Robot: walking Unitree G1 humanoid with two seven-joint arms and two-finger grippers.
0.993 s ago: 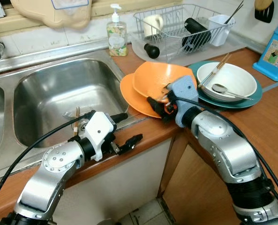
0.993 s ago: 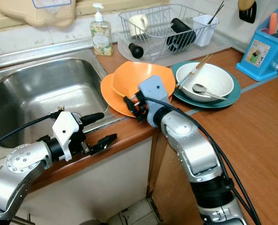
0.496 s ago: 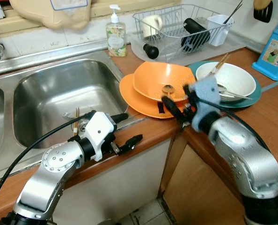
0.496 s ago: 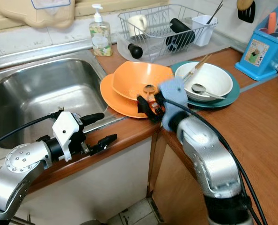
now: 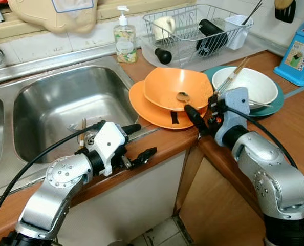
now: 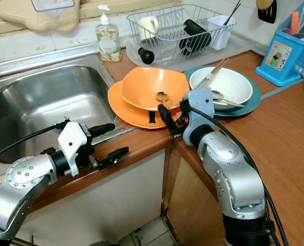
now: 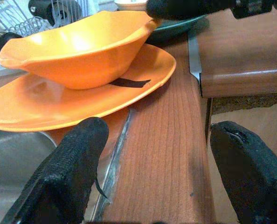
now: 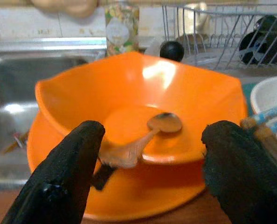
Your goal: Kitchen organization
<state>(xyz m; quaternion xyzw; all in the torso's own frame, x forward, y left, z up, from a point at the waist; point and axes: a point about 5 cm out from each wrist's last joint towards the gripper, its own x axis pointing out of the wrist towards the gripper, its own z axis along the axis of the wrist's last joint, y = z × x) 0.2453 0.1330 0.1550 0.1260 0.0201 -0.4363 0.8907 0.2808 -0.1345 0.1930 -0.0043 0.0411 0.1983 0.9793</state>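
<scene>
Right claw [image 5: 198, 114]: it is sitting wide apart at the near edge of the orange bowl, holding nothing.
Left claw [image 5: 140, 140]: it is hanging wide apart over the front edge of the counter [image 5: 295, 128], beside the sink, and it is holding nothing.
Orange bowl [image 5: 176, 88]: it is sitting on the orange plate [image 5: 147, 105], on the counter just to the right of the sink.
Spoon [image 8: 143, 140]: it is lying inside the orange bowl, with its handle pointing toward the right claw.
Black strip [image 5: 174, 117]: it is lying on the front part of the orange plate.
White bowl [image 5: 249, 84]: it is sitting on a teal plate [image 5: 275, 105], just to the right of the orange bowl, with chopsticks [image 5: 234, 77] and a spoon leaning in it.
Sink [image 5: 65, 102]: it is shining on the left, with some small bits lying near the drain.
Dish rack [image 5: 198, 28]: it is standing at the back of the counter, holding a cup and dark things.
Soap bottle [image 5: 124, 36]: it is standing behind the sink's corner.
</scene>
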